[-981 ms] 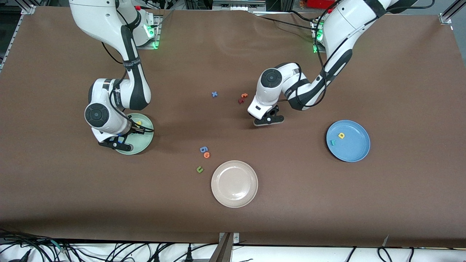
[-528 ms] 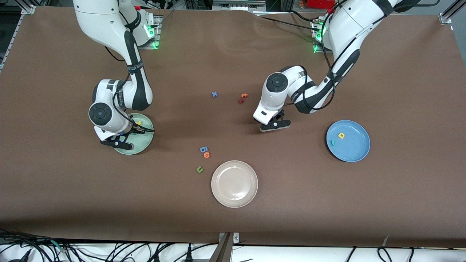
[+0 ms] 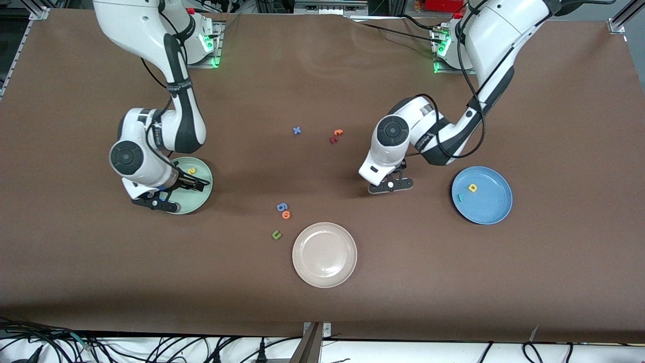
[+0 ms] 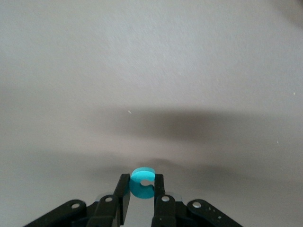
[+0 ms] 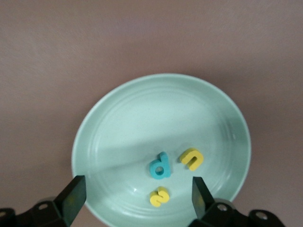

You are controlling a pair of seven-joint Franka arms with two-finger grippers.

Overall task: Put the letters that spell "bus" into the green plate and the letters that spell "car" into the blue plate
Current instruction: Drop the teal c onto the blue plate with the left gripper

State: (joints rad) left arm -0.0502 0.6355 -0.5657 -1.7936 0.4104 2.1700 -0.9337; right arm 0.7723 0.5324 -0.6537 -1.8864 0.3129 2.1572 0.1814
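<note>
Left pincer (image 4: 141, 195) pinches teal "c" (image 4: 142, 182) above the table (image 3: 453, 277); right pincer (image 5: 137, 196) stands spread over the green plate (image 5: 123, 118).

The right gripper (image 5: 137, 194) hangs low over the green plate (image 5: 118, 123), fingers (image 5: 73, 196) spread wide and empty. The left gripper (image 4: 141, 189) hovers over bare table, jaws pinched on the teal "c" (image 4: 141, 182).

brown table (image 3: 504, 282) — three plates, loose letters.
</note>
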